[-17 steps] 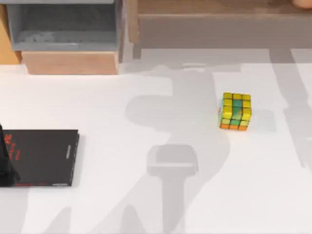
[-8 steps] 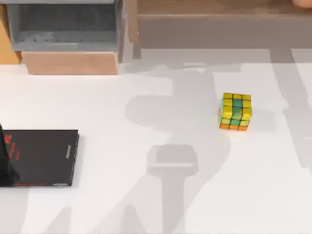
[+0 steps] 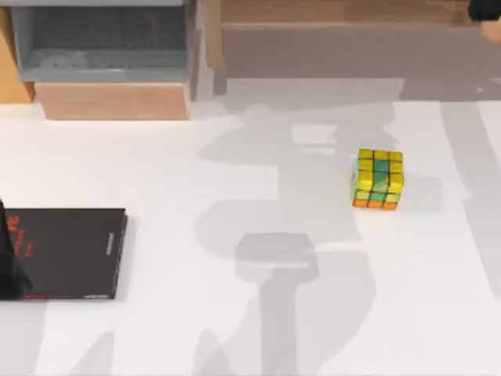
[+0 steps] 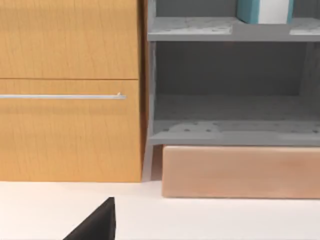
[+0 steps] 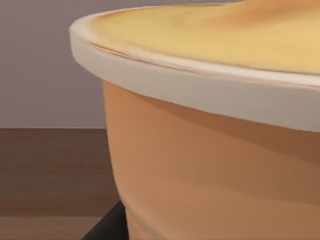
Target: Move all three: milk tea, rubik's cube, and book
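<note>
Left end effector (image 3: pixel 9 270) parked at the far-left edge of the surface (image 3: pixel 235 329), touching the thin black book (image 3: pixel 69 252); can't tell finger gap. Teal book (image 4: pixel 264 11) up on the grey shelf (image 4: pixel 230 29). Rubik's cube (image 3: pixel 377 178) well right of the black book. Milk tea (image 5: pixel 215 130) close up against right end effector (image 3: pixel 485 9), grip unclear.

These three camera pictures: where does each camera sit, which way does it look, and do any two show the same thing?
Top view: above the table, looking down on cube and black book; dark arm part at left edge.
Left wrist view: low, facing the shelf unit, teal book up top.
Right wrist view: close against the cup; a dark finger peeks below.
Shared: top and left wrist views both show the shelf unit.
</note>
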Motion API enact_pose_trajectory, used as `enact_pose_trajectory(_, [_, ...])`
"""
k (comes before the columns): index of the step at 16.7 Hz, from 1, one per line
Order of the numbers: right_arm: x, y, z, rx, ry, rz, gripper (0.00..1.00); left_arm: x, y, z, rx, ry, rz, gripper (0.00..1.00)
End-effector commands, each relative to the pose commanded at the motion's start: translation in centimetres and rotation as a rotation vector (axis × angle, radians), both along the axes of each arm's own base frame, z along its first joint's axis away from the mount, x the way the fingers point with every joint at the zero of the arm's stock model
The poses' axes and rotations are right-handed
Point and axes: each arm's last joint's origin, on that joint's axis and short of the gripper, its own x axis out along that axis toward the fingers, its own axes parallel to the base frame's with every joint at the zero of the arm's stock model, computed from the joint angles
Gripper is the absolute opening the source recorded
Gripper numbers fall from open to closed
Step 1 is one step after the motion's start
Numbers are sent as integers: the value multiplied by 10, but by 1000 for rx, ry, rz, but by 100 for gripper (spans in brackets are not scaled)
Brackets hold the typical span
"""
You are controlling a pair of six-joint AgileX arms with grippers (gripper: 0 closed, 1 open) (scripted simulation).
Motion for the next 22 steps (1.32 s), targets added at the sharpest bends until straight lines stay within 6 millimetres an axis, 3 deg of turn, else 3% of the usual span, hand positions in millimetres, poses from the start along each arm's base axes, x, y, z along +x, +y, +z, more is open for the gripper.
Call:
enact_pose_trajectory(3, [-19, 1, 4, 0, -13, 3, 0, 0, 0, 0, 0, 0, 0, 100])
enact_pose_trajectory(11, [-26, -10, -2, 6, -34, 18, 0, 0, 0, 0, 0, 0, 0, 100])
enact_pose_trajectory(22, [-67, -94, -93, 1, -31, 10, 0, 0, 0, 0, 0, 0, 0, 100])
